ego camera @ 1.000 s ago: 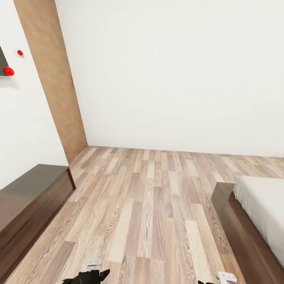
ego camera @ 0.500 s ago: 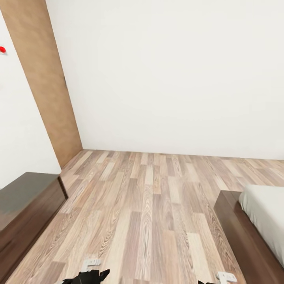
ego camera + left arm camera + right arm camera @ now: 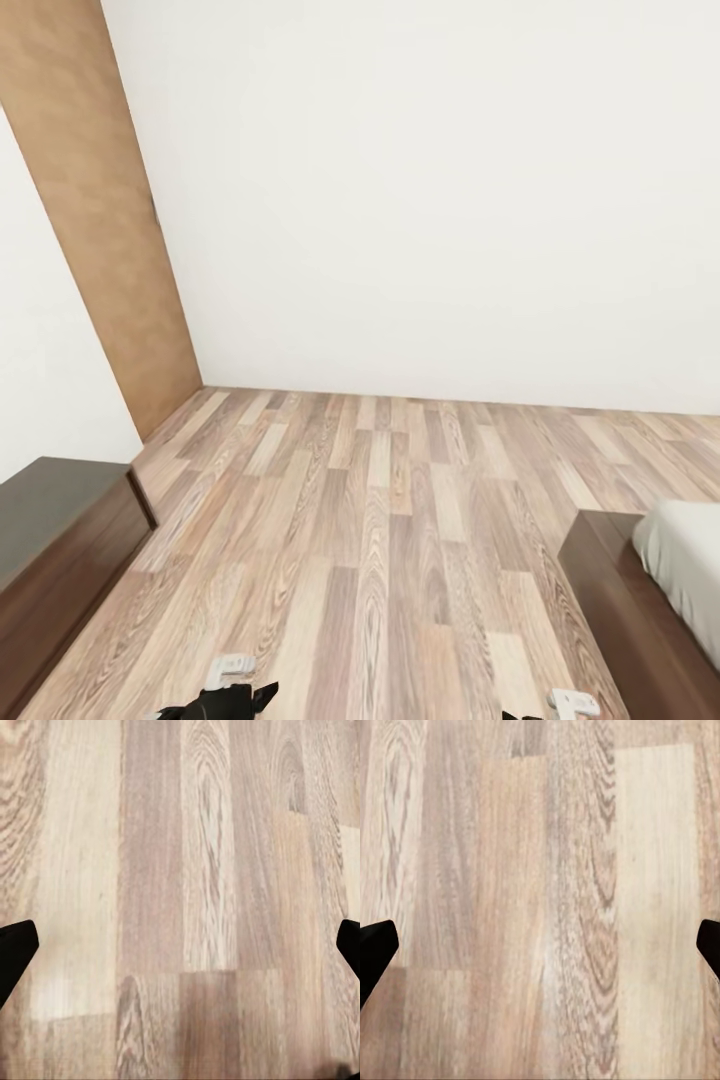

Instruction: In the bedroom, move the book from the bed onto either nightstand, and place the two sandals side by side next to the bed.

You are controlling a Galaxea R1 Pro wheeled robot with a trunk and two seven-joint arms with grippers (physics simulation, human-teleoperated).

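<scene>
Head view, reading left to right. Low dark-brown dresser [image 3: 60, 540] is sitting at 8 o'clock; brown door [image 3: 95, 200] is standing at 10 o'clock against the white wall [image 3: 430, 200]. Wood-plank floor [image 3: 380, 540] is running through the centre. The bed [image 3: 650, 590], white mattress on dark frame, is showing at 4 o'clock.

My left gripper [image 3: 180, 945] is hanging over bare planks, fingers spread wide, holding nothing. My right gripper [image 3: 540, 945] is doing the same, spread wide and empty. In the head view both are barely showing at 6 o'clock, too cropped to judge.
</scene>
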